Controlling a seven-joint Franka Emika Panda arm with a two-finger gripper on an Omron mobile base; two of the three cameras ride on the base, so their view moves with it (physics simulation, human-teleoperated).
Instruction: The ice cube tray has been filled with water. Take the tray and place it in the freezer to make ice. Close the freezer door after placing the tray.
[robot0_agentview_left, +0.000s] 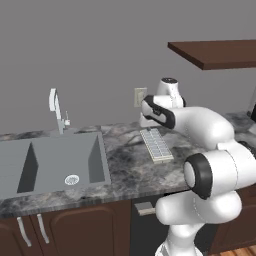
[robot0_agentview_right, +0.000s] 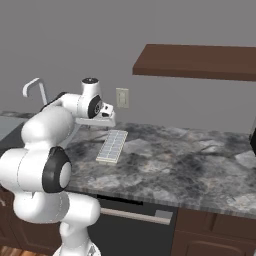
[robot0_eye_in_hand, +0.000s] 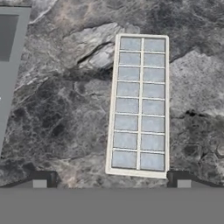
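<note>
Marble-grey table (robot0_agentview_left: 125, 160) is carrying the ice cube tray (robot0_eye_in_hand: 139, 105), lying right of the sink (robot0_agentview_left: 50, 162), while the hand (robot0_eye_in_hand: 111, 177) is hovering wide open and empty above it, leaving pickup, freezing and door-closing undone.

So here's the count: one ice cube tray (robot0_eye_in_hand: 139, 105) on the counter, two columns of eight, so sixteen cells, each with that blue-grey water (robot0_eye_in_hand: 127, 105) sheen. One sink (robot0_agentview_left: 50, 162) with one basin, one faucet (robot0_agentview_left: 56, 107), one drain (robot0_agentview_left: 72, 179). One wall outlet (robot0_agentview_right: 122, 97), one brown shelf (robot0_agentview_right: 197, 61). Two cabinet door handles (robot0_agentview_left: 31, 230) under the sink.
</note>
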